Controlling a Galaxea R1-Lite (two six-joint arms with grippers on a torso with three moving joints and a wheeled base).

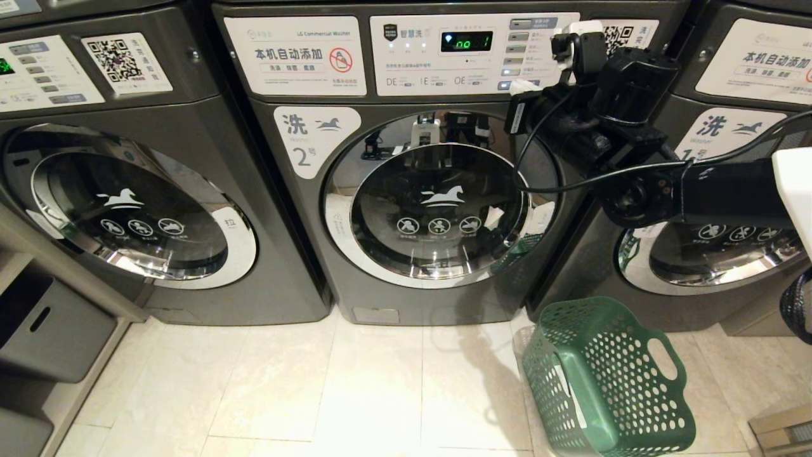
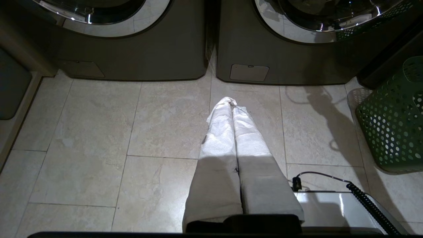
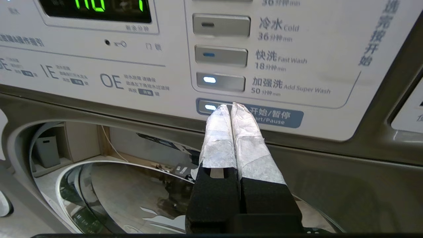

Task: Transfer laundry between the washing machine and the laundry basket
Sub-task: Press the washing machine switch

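The washing machine (image 1: pixel 438 203) marked 2 stands at the centre of the head view, its round glass door closed and its display lit green. My right gripper (image 3: pixel 231 107) is shut, empty, with its white-wrapped tips against the blue Start/Pause button (image 3: pixel 281 117) on the control panel; in the head view my right gripper (image 1: pixel 519 86) reaches in from the right. The green laundry basket (image 1: pixel 602 381) stands on the floor in front and to the right of the machine. My left gripper (image 2: pixel 231 103) hangs shut and empty over the floor tiles. No laundry is in view.
A like machine marked 1 (image 1: pixel 710 241) stands behind the basket, and another like machine (image 1: pixel 127 209) stands at the left. Grey bins on shelving (image 1: pixel 44 330) line the left edge. My white base with a coiled cable (image 2: pixel 350 205) lies beside the basket (image 2: pixel 393 125).
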